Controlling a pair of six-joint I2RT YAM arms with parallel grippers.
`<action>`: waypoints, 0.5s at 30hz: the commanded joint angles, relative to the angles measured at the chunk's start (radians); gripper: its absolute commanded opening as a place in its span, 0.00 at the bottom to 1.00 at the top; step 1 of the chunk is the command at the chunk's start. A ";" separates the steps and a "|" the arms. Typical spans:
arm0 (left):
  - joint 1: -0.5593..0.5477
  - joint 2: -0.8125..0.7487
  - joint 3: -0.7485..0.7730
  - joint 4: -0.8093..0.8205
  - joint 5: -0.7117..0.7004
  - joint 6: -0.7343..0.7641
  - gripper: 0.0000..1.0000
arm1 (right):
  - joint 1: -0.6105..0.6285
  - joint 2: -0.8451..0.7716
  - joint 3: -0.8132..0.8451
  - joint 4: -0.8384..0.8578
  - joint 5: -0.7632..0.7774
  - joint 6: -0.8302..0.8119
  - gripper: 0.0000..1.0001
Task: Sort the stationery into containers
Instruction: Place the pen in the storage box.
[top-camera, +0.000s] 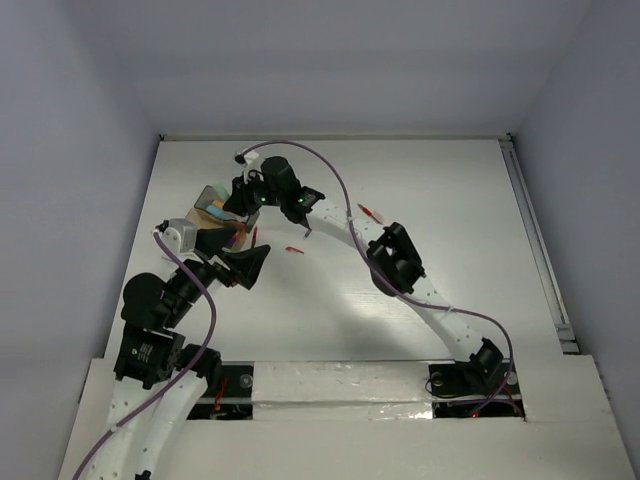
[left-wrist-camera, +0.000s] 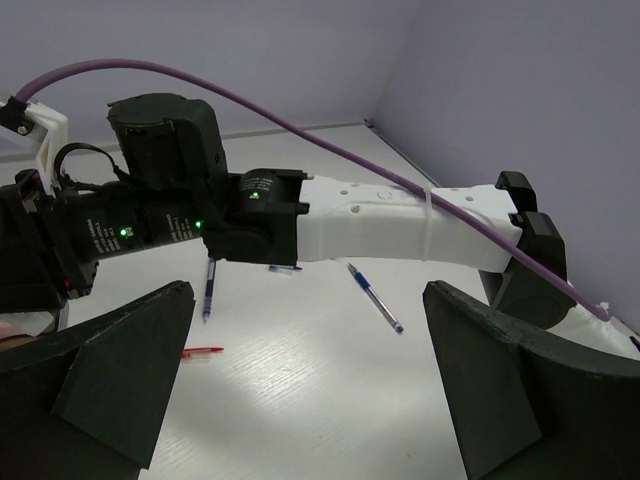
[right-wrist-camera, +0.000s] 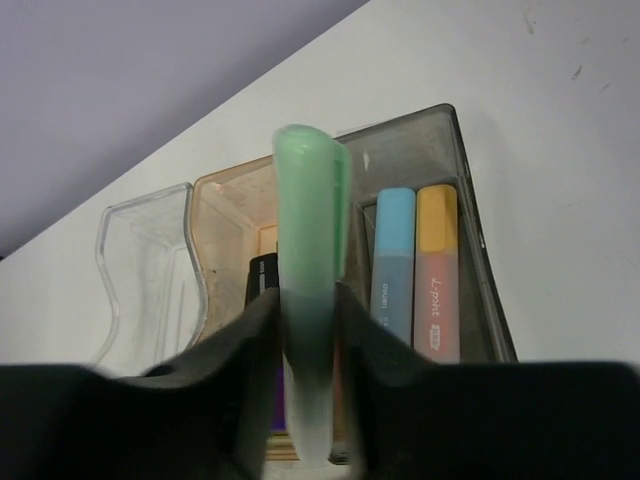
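Your right pincer (right-wrist-camera: 310, 345) clamps the green highlighter (right-wrist-camera: 310, 220), its long axis pointing straight ahead, parallel to the blue highlighter (right-wrist-camera: 395, 260) and peach highlighter (right-wrist-camera: 437, 260) lying in the grey compartment (right-wrist-camera: 410, 150) just to its right. Your left pincer (left-wrist-camera: 310, 380) gapes empty.

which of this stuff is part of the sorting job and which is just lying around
Job: green highlighter, pale-blue highlighter, peach highlighter, grey container, blue pen, red pen.
Not job: purple cable, table.
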 joint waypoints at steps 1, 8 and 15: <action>-0.006 0.004 -0.010 0.057 0.011 0.006 0.99 | -0.004 -0.007 0.037 0.025 0.047 -0.054 0.39; -0.006 0.009 -0.011 0.055 0.008 0.002 0.99 | -0.004 -0.018 0.046 0.003 0.061 -0.077 0.46; -0.006 0.012 -0.011 0.057 -0.005 0.002 0.99 | -0.004 -0.131 -0.106 0.063 0.059 -0.054 0.48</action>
